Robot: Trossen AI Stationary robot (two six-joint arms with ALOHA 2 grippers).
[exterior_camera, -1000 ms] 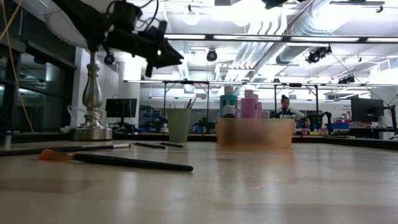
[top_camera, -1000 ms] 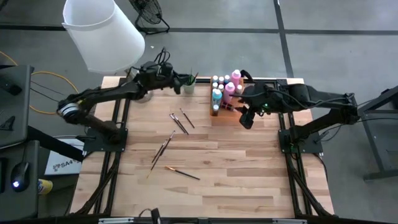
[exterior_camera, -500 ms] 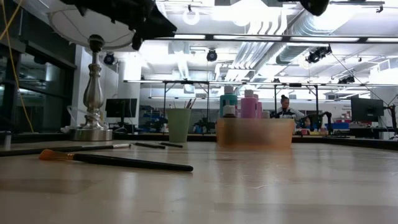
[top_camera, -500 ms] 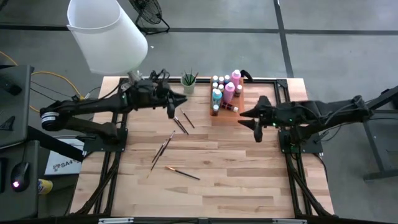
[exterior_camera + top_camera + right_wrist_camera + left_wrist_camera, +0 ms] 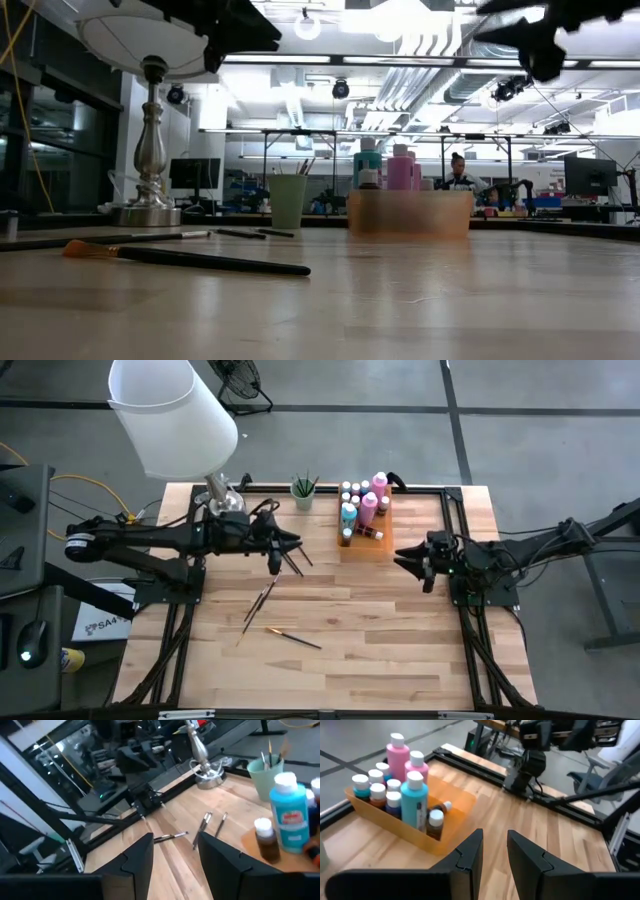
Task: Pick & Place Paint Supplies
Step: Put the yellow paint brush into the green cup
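Note:
Pale-capped paint bottles (image 5: 360, 500) stand in an orange tray (image 5: 366, 546) at the far middle of the table; the left wrist view shows them too (image 5: 412, 795). Dark-handled paintbrushes lie loose on the wood (image 5: 262, 595), one with an orange tip (image 5: 190, 260). More brushes stand in a green cup (image 5: 303, 493). My left gripper (image 5: 292, 545) hovers open and empty above the brushes nearest the tray (image 5: 290, 557), pointing toward the tray. My right gripper (image 5: 402, 556) hovers open and empty just right of the tray, pointing left.
A lamp with a large white shade (image 5: 170, 415) and a silver base (image 5: 150, 150) stands at the far left corner. Dark frame rails run along the table's left, right and far edges. The near half of the wood holds only loose brushes.
My left gripper has swung from beside the green cup toward the near edge and now hangs over the loose brushes. My right arm has drawn back toward the right edge and sunk. Its gripper has tipped from pointing down to nearly level. Only the lamp's shade has shifted slightly; no other object has moved.

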